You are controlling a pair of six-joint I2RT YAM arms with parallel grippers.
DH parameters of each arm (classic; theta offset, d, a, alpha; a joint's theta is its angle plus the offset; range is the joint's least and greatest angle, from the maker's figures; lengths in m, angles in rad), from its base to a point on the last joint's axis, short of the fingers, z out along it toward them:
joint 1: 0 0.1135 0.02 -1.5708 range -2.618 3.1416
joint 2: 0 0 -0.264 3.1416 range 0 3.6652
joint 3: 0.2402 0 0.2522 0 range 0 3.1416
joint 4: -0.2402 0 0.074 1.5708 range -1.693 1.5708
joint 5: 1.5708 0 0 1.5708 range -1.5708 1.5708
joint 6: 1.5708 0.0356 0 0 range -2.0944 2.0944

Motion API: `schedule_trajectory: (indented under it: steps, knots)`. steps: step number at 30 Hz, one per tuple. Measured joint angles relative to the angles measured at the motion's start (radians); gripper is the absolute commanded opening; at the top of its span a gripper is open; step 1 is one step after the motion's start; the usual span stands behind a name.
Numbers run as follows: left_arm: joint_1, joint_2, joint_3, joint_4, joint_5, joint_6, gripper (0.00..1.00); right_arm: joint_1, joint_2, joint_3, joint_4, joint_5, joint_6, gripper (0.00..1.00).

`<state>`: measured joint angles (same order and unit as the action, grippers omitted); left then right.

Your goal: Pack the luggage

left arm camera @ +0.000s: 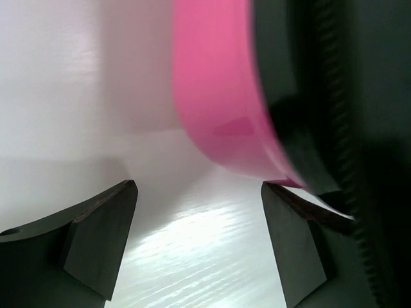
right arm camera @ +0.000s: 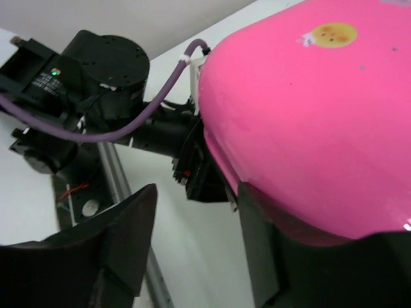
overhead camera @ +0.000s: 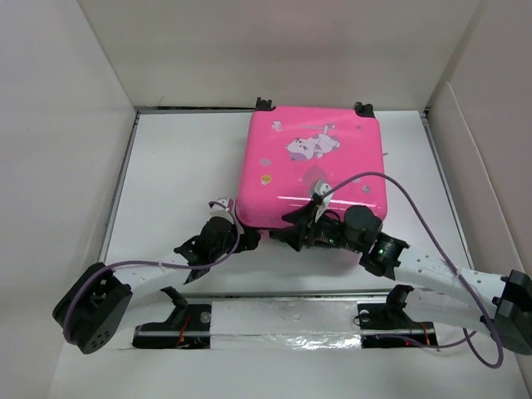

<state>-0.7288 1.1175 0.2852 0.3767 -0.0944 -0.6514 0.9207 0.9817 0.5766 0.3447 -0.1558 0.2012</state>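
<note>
The luggage (overhead camera: 312, 166) is a bright pink hard-shell suitcase. It lies flat and closed on the white table, sticker side up, with its black wheels (overhead camera: 364, 108) at the far edge. My left gripper (overhead camera: 248, 239) is open and empty, low at the case's near-left corner. In the left wrist view (left arm camera: 199, 192) the pink shell (left arm camera: 218, 96) curves just ahead of the fingers. My right gripper (overhead camera: 284, 231) is open at the case's near edge. In the right wrist view (right arm camera: 196, 192) one finger (right arm camera: 257, 244) lies against the pink shell (right arm camera: 308, 115).
White walls (overhead camera: 75, 125) enclose the table on three sides. A metal rail with foil tape (overhead camera: 283, 324) runs along the near edge by the arm bases. Purple cables (overhead camera: 416, 208) loop over the right arm. The left arm's wrist (right arm camera: 103, 64) sits close to my right gripper.
</note>
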Motion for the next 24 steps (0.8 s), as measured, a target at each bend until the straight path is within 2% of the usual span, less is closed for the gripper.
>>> schedule_trajectory:
  steps: [1,2,5,7,8,9,10,11,13,14,16,17,20,24]
  knots:
    - [0.008,-0.008,-0.016,0.000,-0.009,-0.023,0.77,0.005,0.003,-0.001,-0.003,-0.008,0.003,0.64]
    - [0.021,-0.019,-0.032,0.005,-0.011,-0.045,0.78,0.011,0.005,-0.002,-0.005,-0.014,0.003,0.70]
    - [0.054,-0.079,-0.074,0.008,-0.011,-0.085,0.78,0.047,0.005,-0.003,-0.030,-0.024,-0.006,0.79]
    - [0.066,-0.112,-0.095,0.008,-0.004,-0.089,0.79,0.087,0.005,-0.003,-0.044,0.003,-0.021,0.80]
    - [0.068,-0.126,-0.103,0.006,0.002,-0.088,0.78,0.105,0.006,-0.003,-0.048,0.023,-0.027,0.75]
    - [0.069,-0.136,-0.109,0.007,0.008,-0.087,0.79,0.121,0.014,-0.003,-0.045,0.043,-0.033,0.67]
    - [0.070,-0.142,-0.113,0.007,0.011,-0.086,0.79,0.134,0.025,-0.003,-0.035,0.059,-0.038,0.54]
    - [0.071,-0.145,-0.113,0.006,0.014,-0.085,0.79,0.143,0.042,-0.003,-0.023,0.074,-0.038,0.29]
    - [0.079,-0.145,-0.113,0.006,0.028,-0.084,0.78,0.152,0.089,-0.003,-0.023,0.101,-0.031,0.12]
    - [0.090,-0.145,-0.114,0.007,0.042,-0.084,0.78,0.157,0.121,-0.003,-0.020,0.120,-0.031,0.10]
    - [0.120,-0.144,-0.126,0.031,0.084,-0.085,0.77,0.166,0.172,-0.004,-0.022,0.149,-0.020,0.13]
    - [0.134,-0.144,-0.134,0.048,0.105,-0.084,0.77,0.175,0.189,-0.005,-0.021,0.161,-0.017,0.27]
    - [0.157,-0.144,-0.170,0.119,0.165,-0.072,0.77,0.197,0.216,-0.020,0.002,0.185,-0.013,0.40]
    - [0.170,-0.142,-0.180,0.142,0.196,-0.064,0.77,0.212,0.227,-0.016,0.009,0.195,-0.029,0.47]
